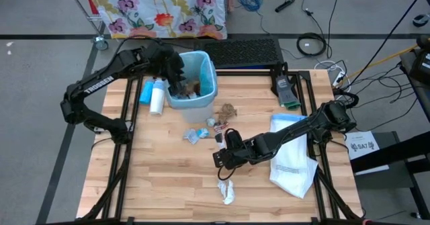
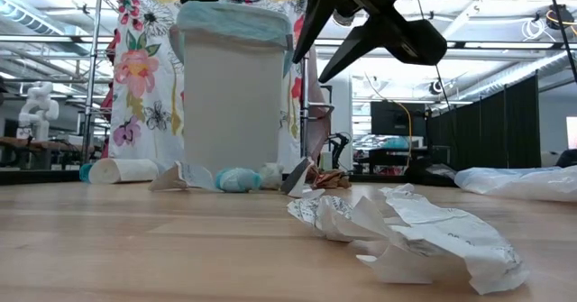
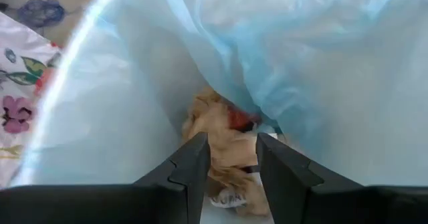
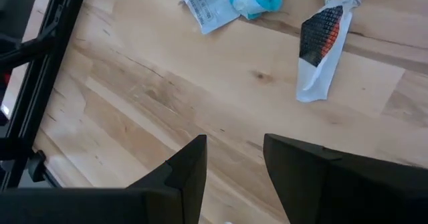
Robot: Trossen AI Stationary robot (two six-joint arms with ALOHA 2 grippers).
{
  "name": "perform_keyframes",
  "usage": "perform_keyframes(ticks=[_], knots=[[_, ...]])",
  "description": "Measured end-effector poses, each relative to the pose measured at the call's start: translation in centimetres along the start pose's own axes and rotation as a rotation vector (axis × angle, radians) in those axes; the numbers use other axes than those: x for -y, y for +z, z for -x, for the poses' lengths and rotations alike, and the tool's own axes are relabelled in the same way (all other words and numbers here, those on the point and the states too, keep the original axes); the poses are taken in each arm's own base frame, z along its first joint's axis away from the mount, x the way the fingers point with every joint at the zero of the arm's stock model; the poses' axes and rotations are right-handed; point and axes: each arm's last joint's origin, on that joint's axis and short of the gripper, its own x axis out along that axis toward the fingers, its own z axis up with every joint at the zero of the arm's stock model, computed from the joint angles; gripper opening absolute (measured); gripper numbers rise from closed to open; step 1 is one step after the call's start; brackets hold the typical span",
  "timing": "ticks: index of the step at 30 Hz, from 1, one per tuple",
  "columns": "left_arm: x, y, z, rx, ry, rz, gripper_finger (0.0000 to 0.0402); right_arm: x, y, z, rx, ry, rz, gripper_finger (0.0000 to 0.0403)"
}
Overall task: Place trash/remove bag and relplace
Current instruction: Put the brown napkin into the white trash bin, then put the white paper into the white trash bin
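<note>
The bin (image 1: pixel 201 74) stands near the table's far edge, lined with the light-blue bag (image 1: pixel 208 67), whose rim is folded over the bin's top (image 2: pixel 236 18). My left gripper (image 1: pixel 176 77) reaches down into it, open, its fingers just above a brown crumpled scrap (image 3: pixel 224 134) lying in the bag (image 3: pixel 321 70). My right gripper (image 1: pixel 225 159) hovers open over the table's middle (image 4: pixel 234 164). Loose scraps lie on the wood: brown (image 1: pixel 228 109), light blue and white (image 1: pixel 195 134), a wrapper (image 4: pixel 324 43), and a white crumpled one (image 1: pixel 227 191) (image 2: pixel 424 234). The white replacement bag (image 1: pixel 292 154) lies at the right.
A blue-and-white cylinder (image 1: pixel 156 94) lies on its side to the left of the bin. A dark device (image 1: pixel 285 91) sits at the far right of the table. Black frame rails (image 1: pixel 121 151) run along the table's left and right edges. Bare wood shows at the near left.
</note>
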Motion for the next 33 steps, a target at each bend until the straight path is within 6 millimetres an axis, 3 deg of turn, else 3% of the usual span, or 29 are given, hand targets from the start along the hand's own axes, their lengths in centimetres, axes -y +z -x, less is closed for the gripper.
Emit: perform_keyframes(ticks=[6,11,17,20,25,27,33], knots=[[0.0,1.0,2.3,0.036,0.008,-0.005,0.0130,0.1,1.3,-0.5,0.019,-0.007,-0.014,0.0141],[0.2,0.2,3.8,-0.045,-0.010,0.038,0.0130,0.3,2.3,-0.8,0.028,-0.015,-0.035,0.0141],[1.4,-1.2,5.7,0.033,-0.304,-0.096,0.0130,0.4,2.9,-1.0,0.034,-0.024,-0.047,0.0141],[2.0,-2.9,5.7,0.045,-0.379,-0.087,0.0130,0.6,3.2,-1.1,0.035,-0.042,-0.052,0.0141],[2.6,-6.9,3.8,0.024,-0.387,-0.023,0.0130,1.4,4.0,-1.4,-0.014,-0.105,-0.097,0.0141],[3.1,-9.4,2.6,-0.037,-0.391,0.037,0.0130,1.9,4.4,-1.9,-0.051,-0.137,-0.096,0.0141],[3.9,-14.0,0.7,-0.008,-0.380,0.148,0.0130,2.5,5.7,-4.2,-0.131,-0.151,-0.061,0.0141]])
